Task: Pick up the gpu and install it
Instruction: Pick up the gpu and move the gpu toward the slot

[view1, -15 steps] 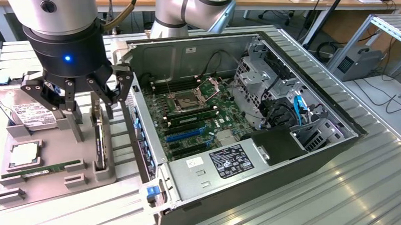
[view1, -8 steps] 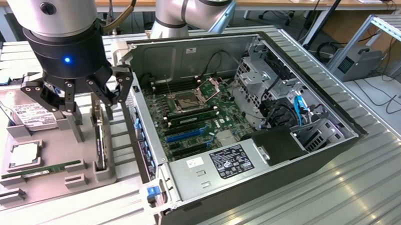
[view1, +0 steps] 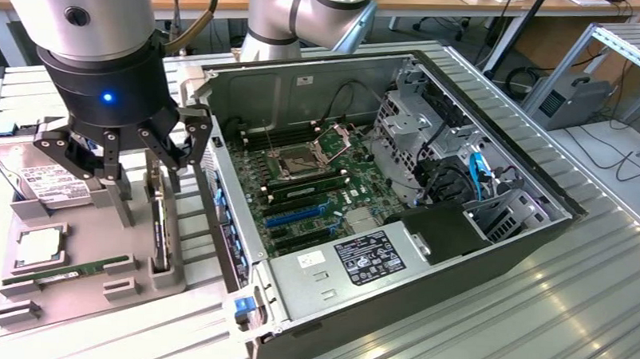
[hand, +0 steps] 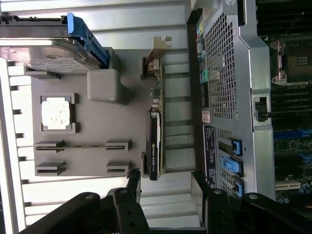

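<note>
GPU (view1: 161, 222) is parked on edge in a slot of the grey fixture tray (view1: 82, 303), just under the gripper (view1: 139, 161). Not picked up, not installed.

Gripper state: released, jaws spread wide, nothing between them, holding nothing. It hangs over the tray with its fingers pointing down, and no contact with the card that I can make out.

Wrist view: GPU (hand: 155, 141) shows edge-on ahead of the fingertips and falls inside the gap between the two fingers (hand: 132, 181). It is off-centre, closer to the finger on the tray side than to the one on the case side. The black fan block is the end nearer the hand. The silver bracket (hand: 158, 48) is the far end.

Around the hand:
- Case side: open computer case (view1: 401, 302), side panel off, motherboard (view1: 310, 179) exposed. Its wall runs just beside the GPU's slot.
- Other side, all in the same tray: hard drive (view1: 43, 178) with a white label, CPU (view1: 39, 245) flat in its pocket, RAM stick (view1: 67, 270) lying in a slot. All well clear of the fingers.
</note>
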`<control>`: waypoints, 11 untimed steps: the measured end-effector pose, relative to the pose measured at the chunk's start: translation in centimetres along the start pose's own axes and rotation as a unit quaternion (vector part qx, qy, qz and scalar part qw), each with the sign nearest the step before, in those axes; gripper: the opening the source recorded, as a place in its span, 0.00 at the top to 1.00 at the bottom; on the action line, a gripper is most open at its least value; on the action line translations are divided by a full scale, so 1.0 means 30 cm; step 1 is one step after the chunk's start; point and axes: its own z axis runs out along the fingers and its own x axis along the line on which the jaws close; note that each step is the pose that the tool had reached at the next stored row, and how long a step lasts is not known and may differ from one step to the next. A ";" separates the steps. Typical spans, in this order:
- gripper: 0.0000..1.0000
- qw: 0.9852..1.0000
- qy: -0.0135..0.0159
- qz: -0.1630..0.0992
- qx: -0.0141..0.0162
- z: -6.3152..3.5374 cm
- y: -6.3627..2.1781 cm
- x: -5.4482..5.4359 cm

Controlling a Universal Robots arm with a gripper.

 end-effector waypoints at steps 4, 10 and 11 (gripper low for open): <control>0.46 1.000 0.000 0.000 0.000 0.004 0.000 0.000; 0.46 1.000 0.000 0.000 0.000 0.008 0.000 0.000; 0.46 1.000 0.000 0.000 0.000 0.009 0.000 0.000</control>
